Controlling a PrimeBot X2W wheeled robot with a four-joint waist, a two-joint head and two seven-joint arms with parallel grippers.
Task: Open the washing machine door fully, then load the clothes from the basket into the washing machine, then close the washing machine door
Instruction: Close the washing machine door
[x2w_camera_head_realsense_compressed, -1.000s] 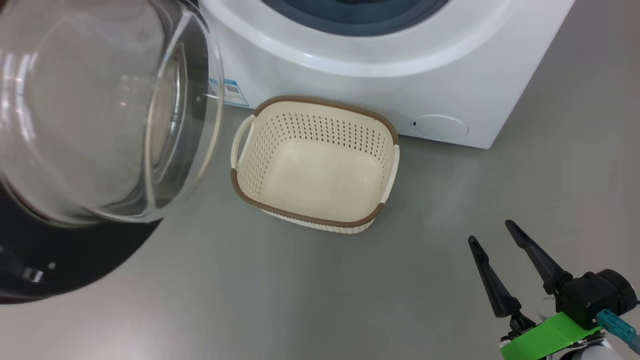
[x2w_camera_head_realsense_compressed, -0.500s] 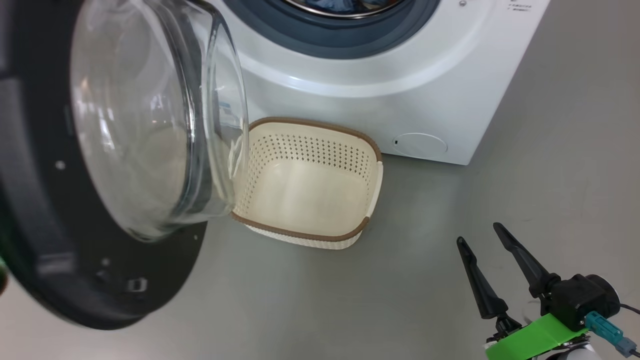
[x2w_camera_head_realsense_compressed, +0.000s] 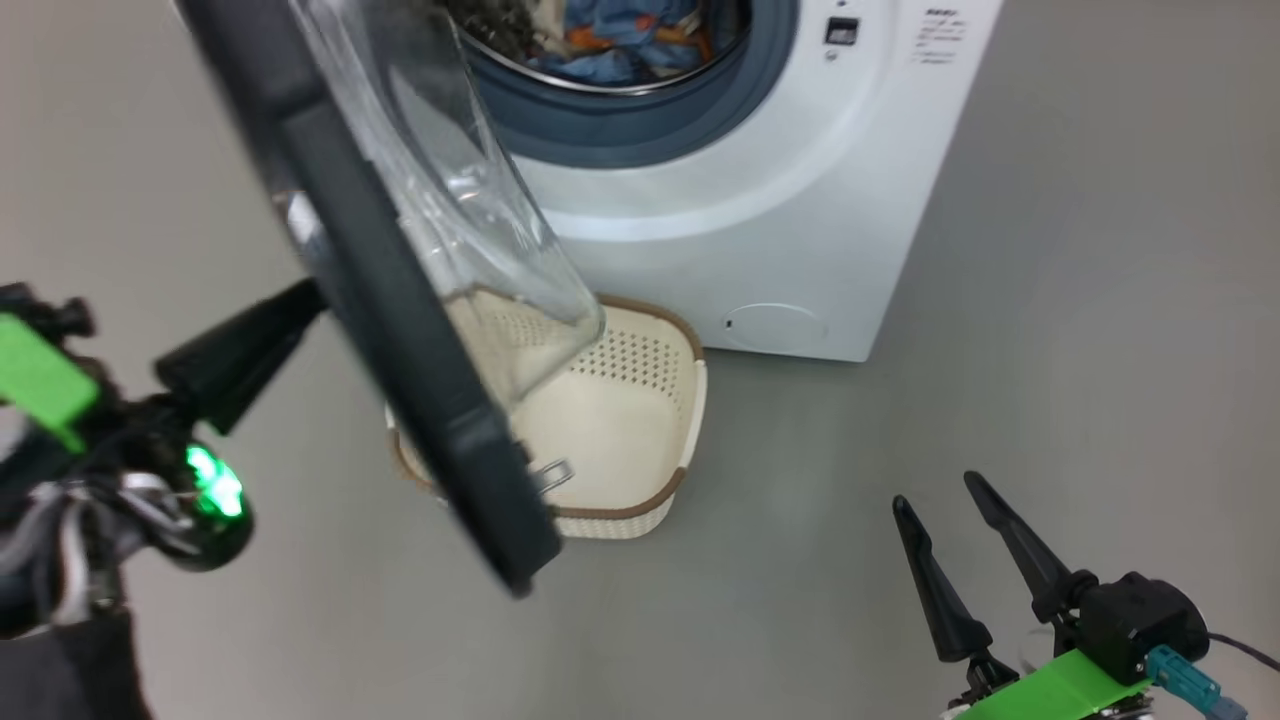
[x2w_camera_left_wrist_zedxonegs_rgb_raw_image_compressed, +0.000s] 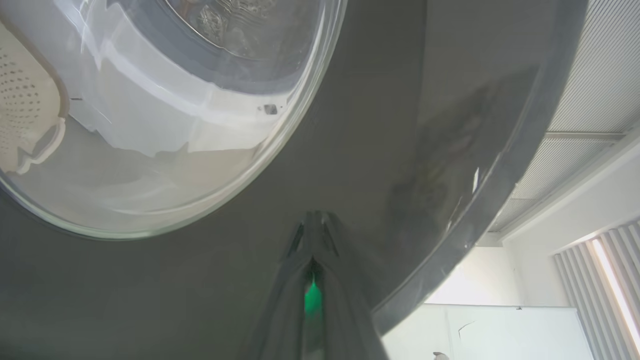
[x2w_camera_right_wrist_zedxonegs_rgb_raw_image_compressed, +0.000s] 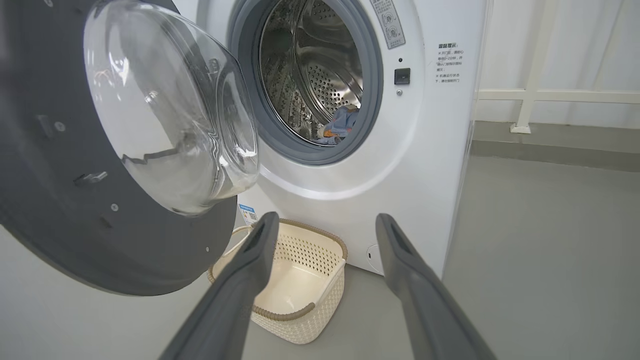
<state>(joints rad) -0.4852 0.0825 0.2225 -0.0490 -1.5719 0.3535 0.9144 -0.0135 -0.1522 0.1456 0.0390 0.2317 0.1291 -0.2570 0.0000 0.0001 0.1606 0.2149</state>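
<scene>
The white washing machine (x2w_camera_head_realsense_compressed: 760, 200) has its drum open, with blue and orange clothes (x2w_camera_head_realsense_compressed: 620, 45) lying inside. The right wrist view looks into the drum at the clothes (x2w_camera_right_wrist_zedxonegs_rgb_raw_image_compressed: 342, 122). The black washing machine door (x2w_camera_head_realsense_compressed: 400, 330) stands half swung, edge-on in the head view, its glass bowl facing the machine. My left gripper (x2w_camera_head_realsense_compressed: 305, 298) is shut, its tips against the door's glossy outer face (x2w_camera_left_wrist_zedxonegs_rgb_raw_image_compressed: 375, 125). The cream basket (x2w_camera_head_realsense_compressed: 640, 508) sits on the floor before the machine with nothing in it, partly behind the door. My right gripper (x2w_camera_head_realsense_compressed: 940, 500) hangs open at the lower right, holding nothing.
Bare grey floor (x2w_camera_head_realsense_compressed: 1100, 300) spreads to the right of the machine and around my right gripper. A white rail and wall (x2w_camera_right_wrist_zedxonegs_rgb_raw_image_compressed: 540, 90) run behind the machine on the right. The door (x2w_camera_right_wrist_zedxonegs_rgb_raw_image_compressed: 50, 210) overhangs the basket (x2w_camera_right_wrist_zedxonegs_rgb_raw_image_compressed: 295, 327).
The head camera has swung up and round, bringing the drum and clothes into view. The door now appears edge-on, with my shut left gripper against its outer side. The right gripper stays open.
</scene>
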